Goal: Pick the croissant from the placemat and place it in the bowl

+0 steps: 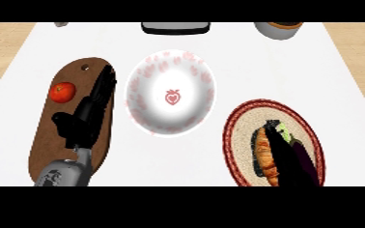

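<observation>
Right hand (pixel 291 162) low over the croissant (pixel 263 150) on the placemat (pixel 239 125), near right.
Its dark fingers lie along the croissant's right side; whether they curl round it I cannot tell. A green-topped item (pixel 284 130) shows just beyond the fingers. At the left, the left hand (pixel 89 113) rests with straight fingers on a brown cutting board (pixel 53 140), beside a tomato (pixel 62 92). Between board and placemat the white bowl (pixel 171 94) sits on the surface (pixel 249 63). Farther off stand a dark tray (pixel 175 27) and a pot (pixel 279 29).
</observation>
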You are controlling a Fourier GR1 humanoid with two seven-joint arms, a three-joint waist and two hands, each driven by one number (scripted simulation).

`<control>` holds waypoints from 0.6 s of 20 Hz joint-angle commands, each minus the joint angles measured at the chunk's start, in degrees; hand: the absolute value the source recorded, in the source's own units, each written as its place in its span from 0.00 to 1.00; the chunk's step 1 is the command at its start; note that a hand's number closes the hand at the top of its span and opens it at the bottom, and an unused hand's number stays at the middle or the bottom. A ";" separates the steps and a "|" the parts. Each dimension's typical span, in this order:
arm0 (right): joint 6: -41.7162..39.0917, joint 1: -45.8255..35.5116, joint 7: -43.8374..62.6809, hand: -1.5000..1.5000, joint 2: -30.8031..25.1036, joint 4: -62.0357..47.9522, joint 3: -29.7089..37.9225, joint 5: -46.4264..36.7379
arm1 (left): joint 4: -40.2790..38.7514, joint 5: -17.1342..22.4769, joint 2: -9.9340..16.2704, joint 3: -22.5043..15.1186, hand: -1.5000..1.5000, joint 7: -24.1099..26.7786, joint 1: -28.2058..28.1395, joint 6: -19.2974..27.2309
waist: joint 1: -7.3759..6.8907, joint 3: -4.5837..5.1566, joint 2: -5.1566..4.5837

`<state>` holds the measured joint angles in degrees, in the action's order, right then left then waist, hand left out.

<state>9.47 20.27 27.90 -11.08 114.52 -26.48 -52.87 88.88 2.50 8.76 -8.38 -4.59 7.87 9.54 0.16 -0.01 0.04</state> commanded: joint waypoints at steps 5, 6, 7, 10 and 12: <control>6.11 -0.94 -7.38 0.00 2.29 -11.16 2.26 4.10 | -1.31 -2.65 -3.06 0.03 0.50 0.78 0.09 0.29 | -0.01 -0.01 -0.03; 3.19 -3.74 -8.27 0.00 0.42 -12.01 6.63 8.13 | -4.34 -2.65 -2.73 1.13 0.50 0.04 3.36 -0.23 | 0.03 -0.01 -0.08; 3.19 -1.06 -8.51 0.00 -0.28 -8.81 5.50 7.19 | -0.62 -2.29 -2.26 1.54 0.50 0.83 0.02 -1.65 | -0.01 0.00 -0.01; 5.39 -3.12 -6.56 0.00 3.60 -12.66 3.53 3.31 | -1.28 -1.82 -2.44 2.75 0.50 -0.21 0.73 -2.60 | -0.05 0.00 -0.02; 3.95 -4.92 -6.80 0.00 3.61 -12.32 5.35 5.63 | 1.36 -2.42 -2.83 2.61 0.50 -0.82 -1.08 -2.61 | -0.11 0.00 -0.01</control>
<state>13.51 17.74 21.01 -8.94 104.48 -21.96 -47.38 88.45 0.35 6.36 -6.49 -4.32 7.59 7.70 0.12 -0.01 0.02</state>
